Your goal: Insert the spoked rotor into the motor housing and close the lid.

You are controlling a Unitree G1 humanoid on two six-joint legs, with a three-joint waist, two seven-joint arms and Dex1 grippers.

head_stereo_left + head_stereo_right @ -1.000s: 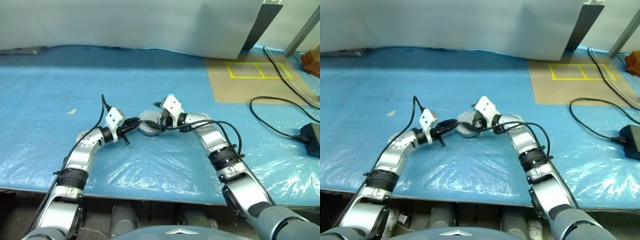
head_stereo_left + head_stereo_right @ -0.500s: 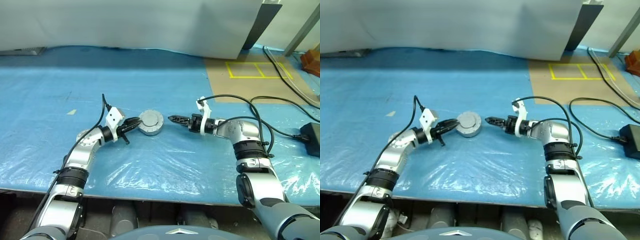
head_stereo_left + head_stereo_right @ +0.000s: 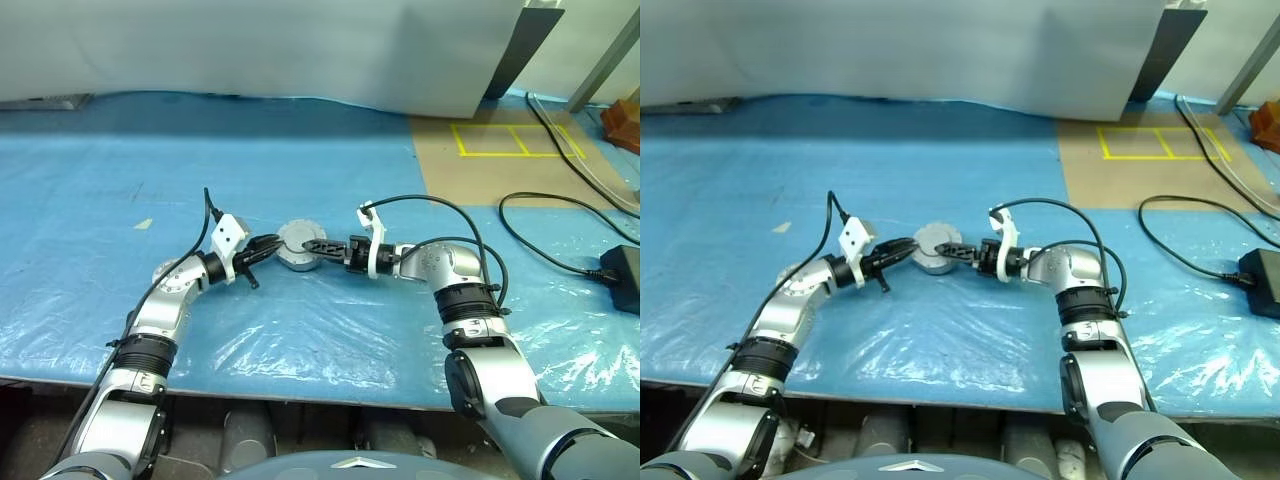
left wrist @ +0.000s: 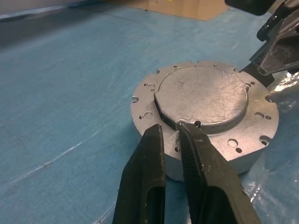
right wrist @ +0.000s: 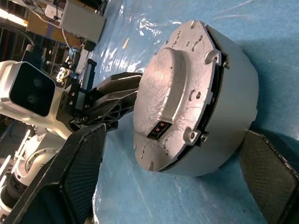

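**Right gripper back at housing, jaws wide**

Right gripper (image 3: pixel 318 244) has swung in since half a second ago; its spread fingers (image 5: pixel 79 172) flank the housing (image 3: pixel 300 246), lid (image 4: pixel 202 94) on top. Left gripper (image 4: pixel 172 135), nearly closed, stays at the opposite rim. Table (image 3: pixel 300 150) mid-area, open blue sheet all round.

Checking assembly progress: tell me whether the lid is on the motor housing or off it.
On. The lid lies flat atop the motor housing, plain face up, covering its inside; the right wrist view shows a thin seam between them.
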